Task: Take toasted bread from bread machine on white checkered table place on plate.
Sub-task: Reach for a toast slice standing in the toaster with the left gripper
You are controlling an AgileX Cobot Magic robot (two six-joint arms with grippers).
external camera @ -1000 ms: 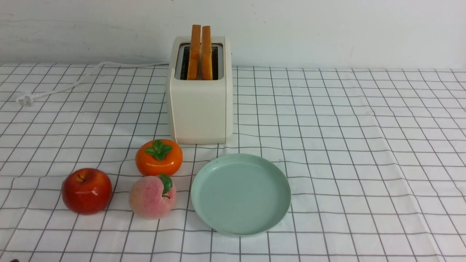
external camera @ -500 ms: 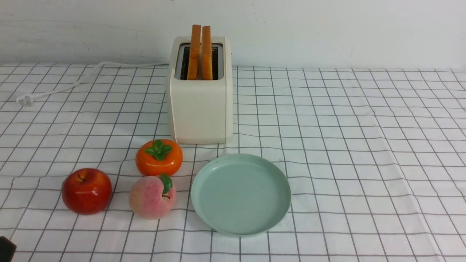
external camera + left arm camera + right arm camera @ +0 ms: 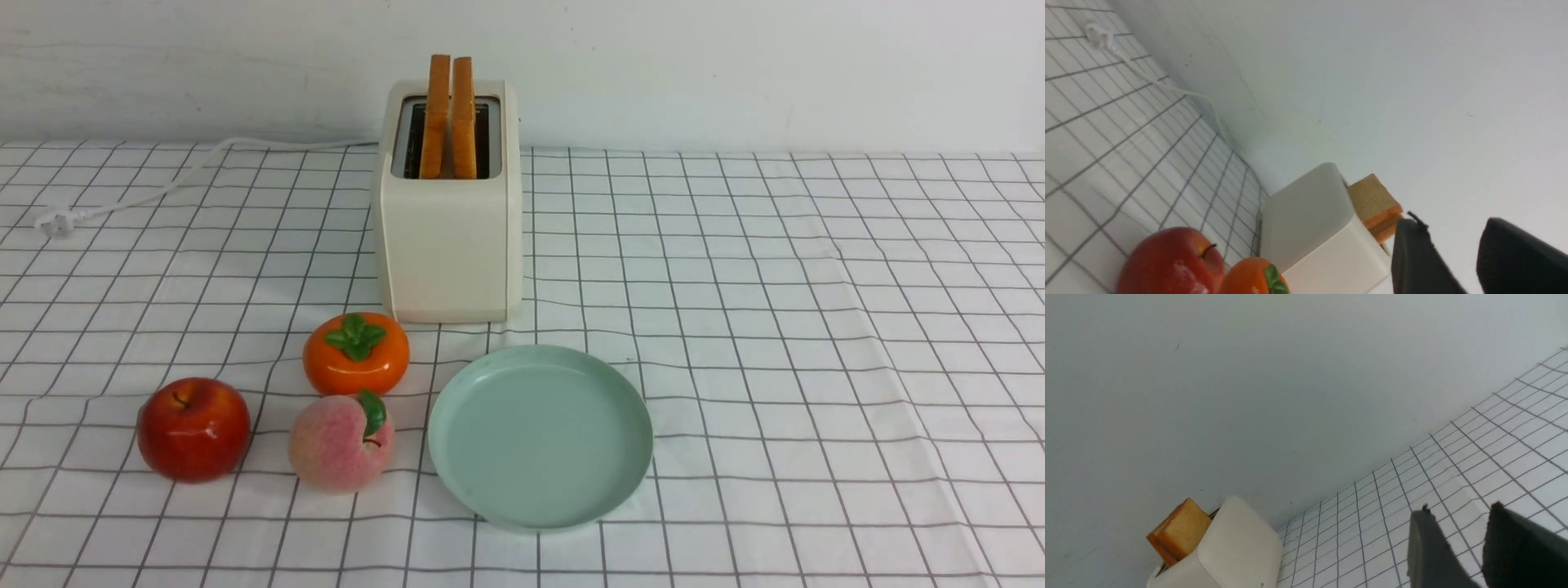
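Toasted bread (image 3: 450, 114) upright in the bread machine (image 3: 449, 245), both tools released.
We see two slices standing on edge in the slots, side by side, thin edges toward us, their long axis running front to back like the machine's. The plate (image 3: 539, 437) lies on the counter (image 3: 816, 327) just before the machine. The left tool (image 3: 1451, 228) and right tool (image 3: 1459, 514) gape, gripping nothing, well apart from it.

Bright even light, faint soft shadows under plate (image 3: 539, 437), front view sharp, wrist views softer, apple (image 3: 1171, 261) blurred.
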